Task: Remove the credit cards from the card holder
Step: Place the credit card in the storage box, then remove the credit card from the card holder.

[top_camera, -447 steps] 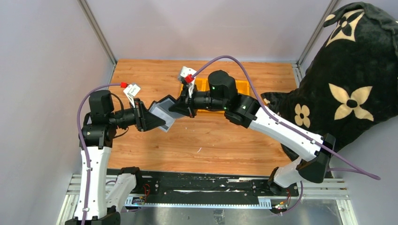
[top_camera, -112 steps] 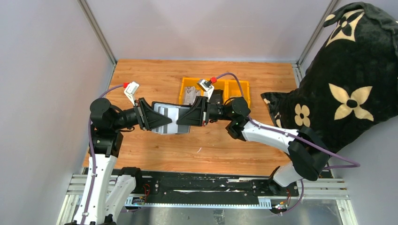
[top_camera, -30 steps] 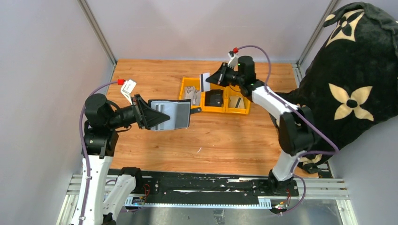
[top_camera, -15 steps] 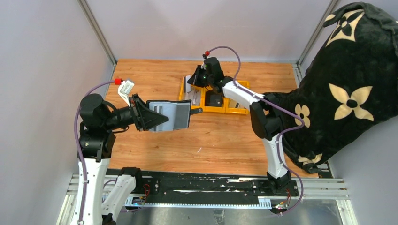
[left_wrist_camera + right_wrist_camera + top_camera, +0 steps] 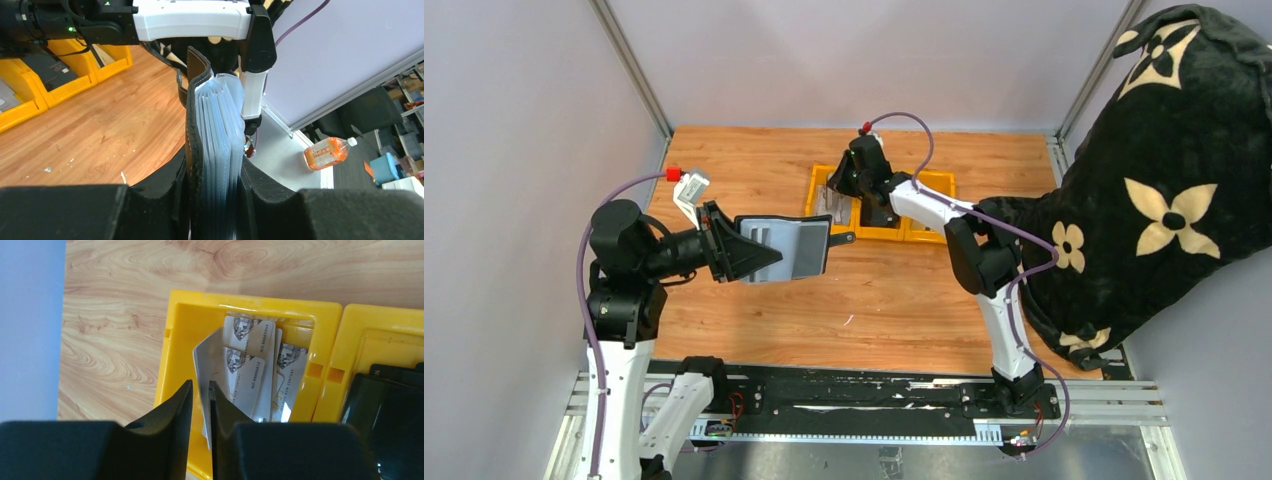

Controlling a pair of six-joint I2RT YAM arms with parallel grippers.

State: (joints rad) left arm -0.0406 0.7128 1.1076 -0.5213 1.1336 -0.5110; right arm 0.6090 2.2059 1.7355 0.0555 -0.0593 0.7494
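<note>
**One card at the bin, the holder clamped in the left gripper**

Seen from overhead, the left gripper [image 5: 754, 248] was closed on the small black leather-like card holder [image 5: 802, 245]. The holder sat toward 9 o'clock from the middle of the light brown wooden table [image 5: 874, 300]. Its grey inside was turned up to the camera and its short strap tab [image 5: 842, 238] pointed to 3 o'clock. The left wrist view showed the holder edge-on between the two black fingers, with a stack of clear pale sleeves [image 5: 220, 125] fanned beside the dark cover.

The right gripper [image 5: 200, 386] was over a yellow plastic bin [image 5: 240, 299]. This bin was the 9 o'clock end of a row of such bins standing at about 12 o'clock from the table's middle. In the right wrist view the jaws stood a narrow slit apart. One thin, pale grey-white credit card [image 5: 205, 360] ran tilted on edge through that slit. Whether the pads pinched it could not be told.

Several more credit cards [image 5: 252, 340] of the same kind lay flat and overlapping in that bin, at 1 o'clock from the fingertips, with faint printing and numbers showing. The neighbouring bin [image 5: 350, 340], at 3 o'clock of the first, held a chunky black item [image 5: 385, 405].

A large black plush cloth with cream flower shapes [image 5: 1174, 150] filled the 2 to 3 o'clock side of the overhead view, beyond the table's edge.
</note>
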